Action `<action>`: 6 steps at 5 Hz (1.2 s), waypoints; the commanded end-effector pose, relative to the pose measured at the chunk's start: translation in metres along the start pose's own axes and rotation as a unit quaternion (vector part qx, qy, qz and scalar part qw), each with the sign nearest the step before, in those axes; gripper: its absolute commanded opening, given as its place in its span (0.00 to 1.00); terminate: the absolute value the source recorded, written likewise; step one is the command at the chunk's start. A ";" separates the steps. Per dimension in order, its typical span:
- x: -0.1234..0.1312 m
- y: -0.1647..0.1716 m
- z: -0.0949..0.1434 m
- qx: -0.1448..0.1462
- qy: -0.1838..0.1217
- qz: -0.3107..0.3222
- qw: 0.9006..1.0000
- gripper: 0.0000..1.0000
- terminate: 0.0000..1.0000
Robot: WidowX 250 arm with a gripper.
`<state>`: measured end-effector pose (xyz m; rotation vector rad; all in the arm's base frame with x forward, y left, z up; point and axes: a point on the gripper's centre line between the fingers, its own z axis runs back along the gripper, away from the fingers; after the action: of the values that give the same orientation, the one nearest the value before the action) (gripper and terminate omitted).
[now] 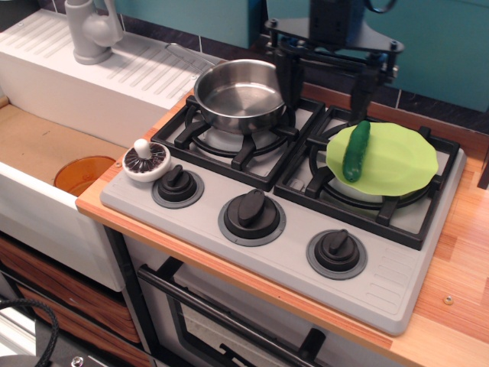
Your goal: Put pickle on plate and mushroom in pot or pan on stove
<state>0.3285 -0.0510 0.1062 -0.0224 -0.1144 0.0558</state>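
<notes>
The dark green pickle (355, 151) lies on the left part of the lime-green plate (397, 160), which sits on the right burner of the grey stove (290, 252). The shiny steel pan (242, 94) stands empty on the left burner. The mushroom (146, 160) lies cap down at the stove's front left corner, stem up. My gripper (326, 80) hangs open and empty above the back of the stove, between the pan and the plate, with its left finger (288, 76) beside the pan's right rim.
An orange bowl (82, 173) sits in the sink at the left. A grey faucet (90, 29) stands on the white drainboard at the back left. Three black knobs (252, 209) line the stove front. The wooden counter (466, 252) runs along the right.
</notes>
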 end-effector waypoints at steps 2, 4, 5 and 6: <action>0.010 -0.006 0.026 -0.010 -0.041 -0.004 0.999 1.00 0.00; -0.032 0.062 0.058 0.031 -0.108 -0.032 0.993 1.00 0.00; -0.044 0.094 0.061 0.072 -0.134 -0.057 0.987 1.00 0.00; -0.043 0.118 0.053 0.079 -0.156 -0.068 0.982 1.00 0.00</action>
<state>0.2695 0.0653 0.1383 0.1360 -0.3960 -0.0751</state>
